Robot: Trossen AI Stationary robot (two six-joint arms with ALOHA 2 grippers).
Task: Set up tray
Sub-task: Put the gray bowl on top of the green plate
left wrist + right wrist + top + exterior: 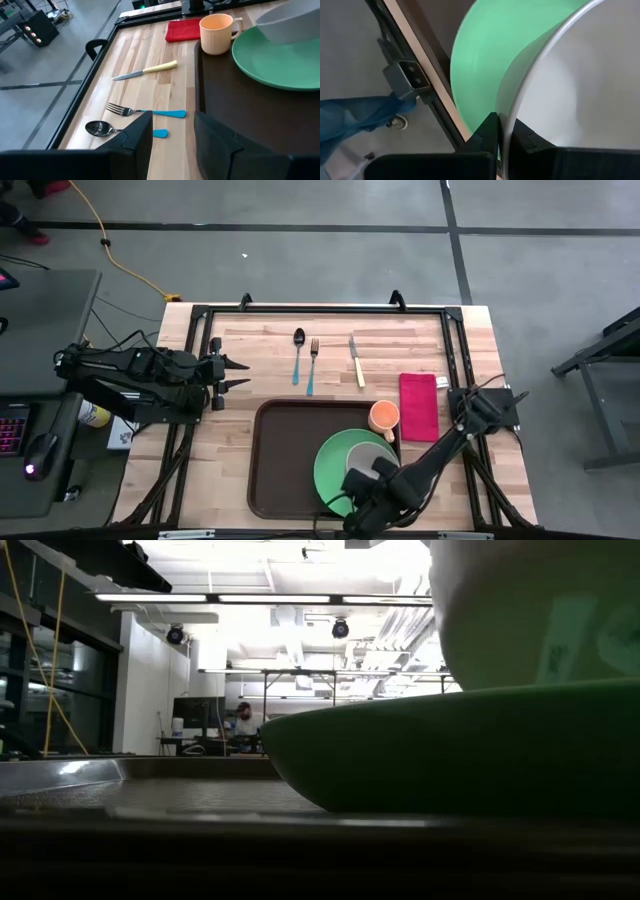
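The dark brown tray (285, 465) lies at the table's near middle. On it rests a green plate (333, 465), with a grey bowl (370, 457) over the plate's right part. An orange cup (384, 417) stands in the tray's far right corner. My right gripper (360, 482) is shut on the bowl at its near side. My left gripper (238, 373) hovers open at the table's left, holding nothing. In the low view the plate (450, 755) and bowl (530, 610) fill the right half. My right gripper pinches the bowl's rim (512, 107) at the bowl's near side, one finger (487, 131) outside the wall and the other (525, 137) inside. The fingers slant steeply down from above. The bowl is upright over the plate; whether it rests on it I cannot tell.
Beyond the tray lie a blue-handled spoon (298, 352), a blue-handled fork (312, 364) and a yellow-handled knife (356, 361). A red napkin (418, 406) lies right of the cup. A black frame (320, 308) runs round the table's edges.
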